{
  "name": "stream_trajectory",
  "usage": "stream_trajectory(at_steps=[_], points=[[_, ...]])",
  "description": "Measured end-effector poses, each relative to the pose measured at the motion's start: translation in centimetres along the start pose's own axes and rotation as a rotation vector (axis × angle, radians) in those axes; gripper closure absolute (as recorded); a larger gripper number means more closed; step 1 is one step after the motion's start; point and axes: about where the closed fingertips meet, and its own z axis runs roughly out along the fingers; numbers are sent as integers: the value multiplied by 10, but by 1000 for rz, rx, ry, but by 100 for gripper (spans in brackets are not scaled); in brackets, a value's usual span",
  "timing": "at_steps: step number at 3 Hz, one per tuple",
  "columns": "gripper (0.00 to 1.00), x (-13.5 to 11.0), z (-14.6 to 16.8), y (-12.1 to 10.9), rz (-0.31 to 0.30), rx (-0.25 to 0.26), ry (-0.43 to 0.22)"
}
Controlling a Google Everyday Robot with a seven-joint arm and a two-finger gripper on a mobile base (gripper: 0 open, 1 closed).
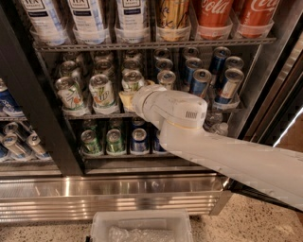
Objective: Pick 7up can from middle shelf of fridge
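Pale 7up cans stand in the left lanes of the middle shelf of the fridge: one at the far left, one beside it, and a third further right. My gripper is at the end of the white arm, reaching into the middle shelf. It sits right at the lower front of the third 7up can and hides that can's body. I cannot see whether it holds the can.
Slim blue-and-silver cans fill the shelf's right lanes. Tall bottles and red cola cans stand on the rack above. Small green cans sit below. The ribbed steel base, a clear plastic bin and the open door are nearby.
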Motion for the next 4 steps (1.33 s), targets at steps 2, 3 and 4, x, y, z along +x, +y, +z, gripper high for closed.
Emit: stream_trajectory(at_steps=[2,3,4], points=[[100,-3,-1,0,-1,-1,-9],[100,-4,-1,0,-4,-4,-17],[100,-4,-1,0,-4,-4,-17]])
